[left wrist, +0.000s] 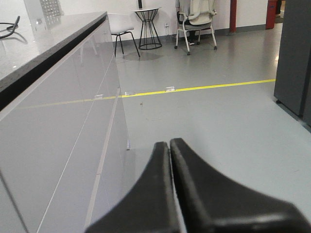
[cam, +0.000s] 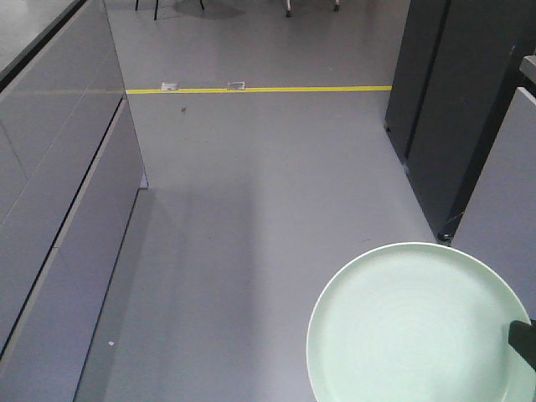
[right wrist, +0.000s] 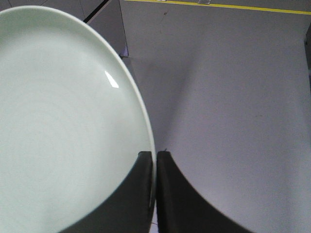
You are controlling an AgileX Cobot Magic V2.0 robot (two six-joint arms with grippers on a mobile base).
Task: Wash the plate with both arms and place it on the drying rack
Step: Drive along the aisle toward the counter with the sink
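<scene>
The pale mint-green plate (cam: 414, 331) is held flat above the grey floor at the lower right of the front view. It fills the left of the right wrist view (right wrist: 63, 121). My right gripper (right wrist: 155, 158) is shut on the plate's rim, one black finger over the face and one behind the edge; a bit of it shows at the plate's right edge (cam: 523, 342). My left gripper (left wrist: 170, 145) is shut and empty, pointing along the floor beside the cabinet. The drying rack is out of view.
Grey-white cabinet fronts (cam: 59, 218) under a dark-edged counter (left wrist: 43, 48) run along the left. A dark cabinet (cam: 456, 109) stands at the right. A yellow floor line (cam: 260, 89) crosses ahead; chairs and a stool (left wrist: 194, 24) stand beyond it.
</scene>
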